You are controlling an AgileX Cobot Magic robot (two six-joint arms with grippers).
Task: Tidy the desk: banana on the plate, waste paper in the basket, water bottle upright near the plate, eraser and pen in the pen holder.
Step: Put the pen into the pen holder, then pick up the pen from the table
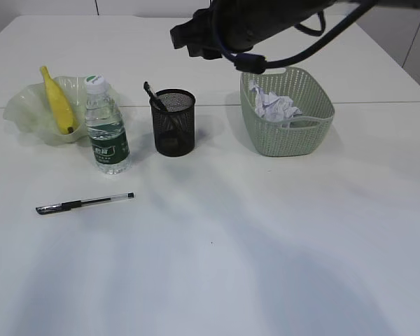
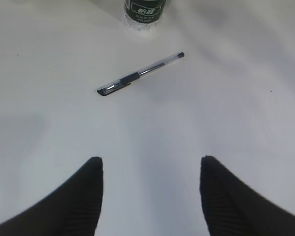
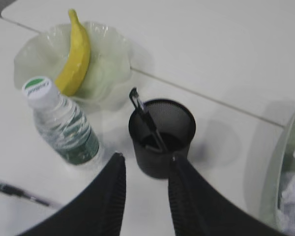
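Observation:
The banana [image 1: 57, 103] lies in the pale green plate [image 1: 21, 105] at the back left. Beside the plate stands the water bottle [image 1: 107, 129], upright. A clear pen [image 1: 84, 204] lies on the desk in front of the bottle; another pen [image 3: 146, 123] leans inside the black mesh pen holder [image 1: 173, 126]. Waste paper [image 1: 274, 106] sits in the sage-green basket [image 1: 287, 133]. The eraser is hidden. My left gripper [image 2: 151, 160] hovers open and empty, short of the lying pen [image 2: 140, 73]. My right gripper [image 3: 147, 156] is open and empty above the pen holder's near side.
The right arm [image 1: 266, 28] reaches across the back of the desk above the basket and pen holder. A seam [image 1: 378, 102] between two white tabletops runs behind the objects.

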